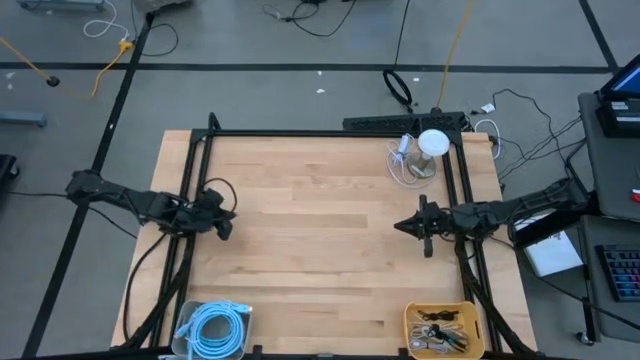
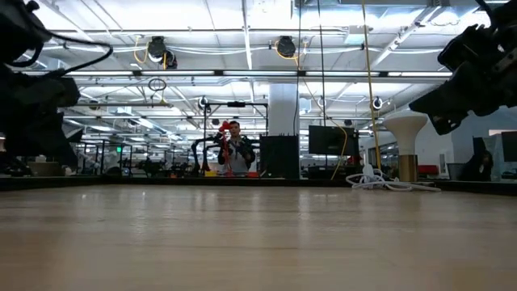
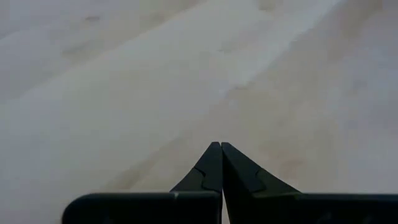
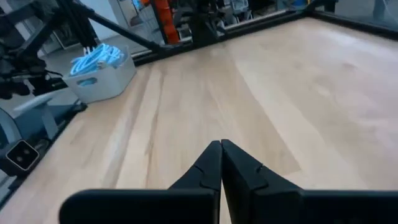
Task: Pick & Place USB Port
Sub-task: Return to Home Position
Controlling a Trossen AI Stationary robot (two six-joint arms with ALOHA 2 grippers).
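My left gripper (image 1: 226,222) hangs over the table's left edge, shut and empty; its wrist view shows the closed fingertips (image 3: 221,146) above bare wood. My right gripper (image 1: 402,227) hangs over the table's right part, shut and empty, its fingertips (image 4: 221,144) pointing toward the left. A white stand with a round top and a coiled white cable (image 1: 425,155) sits on the table's far right corner; it also shows in the low view (image 2: 400,153). A yellow bin of small cable parts (image 1: 443,330) sits at the near right. No separate USB port can be made out.
A white bin of coiled blue cable (image 1: 214,329) sits at the near left corner and shows in the right wrist view (image 4: 99,68). Black frame rails (image 1: 330,133) run along the table's sides. The wooden middle of the table (image 1: 320,220) is bare. A person stands far behind the table (image 2: 234,149).
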